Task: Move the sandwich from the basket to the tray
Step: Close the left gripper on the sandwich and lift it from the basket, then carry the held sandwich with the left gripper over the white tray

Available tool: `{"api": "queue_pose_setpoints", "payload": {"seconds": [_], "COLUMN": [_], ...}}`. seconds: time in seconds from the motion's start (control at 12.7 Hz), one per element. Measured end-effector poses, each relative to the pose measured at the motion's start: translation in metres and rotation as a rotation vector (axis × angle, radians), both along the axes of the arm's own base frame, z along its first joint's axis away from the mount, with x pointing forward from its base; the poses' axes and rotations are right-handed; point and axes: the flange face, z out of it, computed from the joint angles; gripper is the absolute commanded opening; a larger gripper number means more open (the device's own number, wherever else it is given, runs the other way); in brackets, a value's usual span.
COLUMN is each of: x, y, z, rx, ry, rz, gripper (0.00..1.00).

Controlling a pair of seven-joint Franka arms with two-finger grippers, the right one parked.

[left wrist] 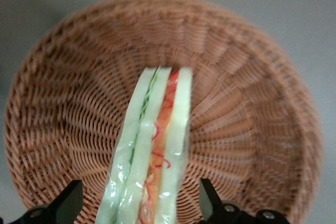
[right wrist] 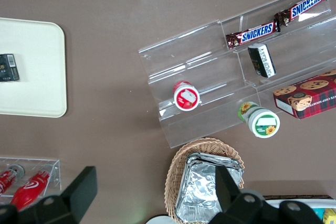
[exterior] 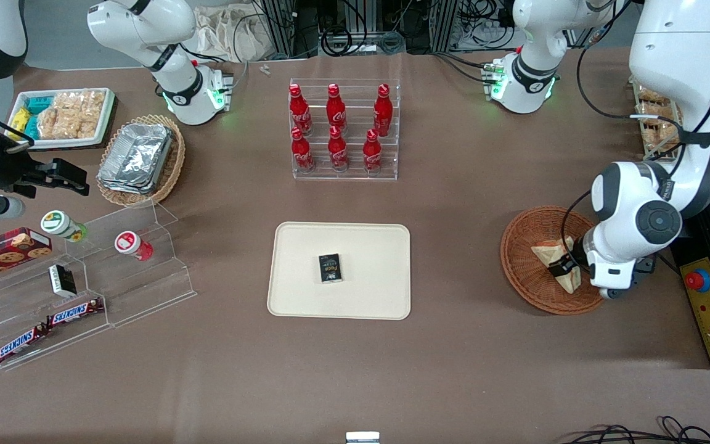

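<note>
One sandwich [left wrist: 155, 150] stands on edge in the basket [left wrist: 252, 129], the gripper [left wrist: 140, 203] low over it, fingers [left wrist: 71, 199] spread wide either side, touching nothing; it looks soft, film-wrapped, slippery, so pinch the bread faces lightly.

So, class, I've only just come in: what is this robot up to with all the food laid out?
The working arm's gripper is down in the round wicker basket, its open fingers either side of the wrapped sandwich, not yet closed on it. The sandwich sits in the basket. The cream tray, toward the middle of the table, holds only a small dark packet.
</note>
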Motion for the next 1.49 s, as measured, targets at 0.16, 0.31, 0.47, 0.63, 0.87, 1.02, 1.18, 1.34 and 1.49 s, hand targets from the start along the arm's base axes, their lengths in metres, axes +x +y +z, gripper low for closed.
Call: {"api": "queue_pose_setpoints", "payload": {"seconds": [0.16,0.31,0.47,0.63,0.87,1.02,1.18,1.34,1.49], "x": [-0.001,0.008,0.021,0.029,0.041,0.058,0.071,0.075,0.072], "y": [0.0,-0.002,-0.007,-0.008,-0.006,-0.008,-0.03,-0.067,-0.116], "z": [-0.014,-0.014,-0.007,-0.002,0.02,0.071,0.14,0.209,0.257], "rx": [-0.002,0.0,0.005,0.005,0.014,0.029,0.024,0.0,-0.049], "ry": [0.011,-0.011,-0.041,-0.059,-0.045,-0.013,0.002,-0.011,-0.046], "rz": [0.008,0.057,0.129,0.148,0.154,0.161,0.137,0.088,0.011], "gripper": [0.39,0.0,0.0,0.0,0.0,0.0,0.0,0.0,0.0]}}
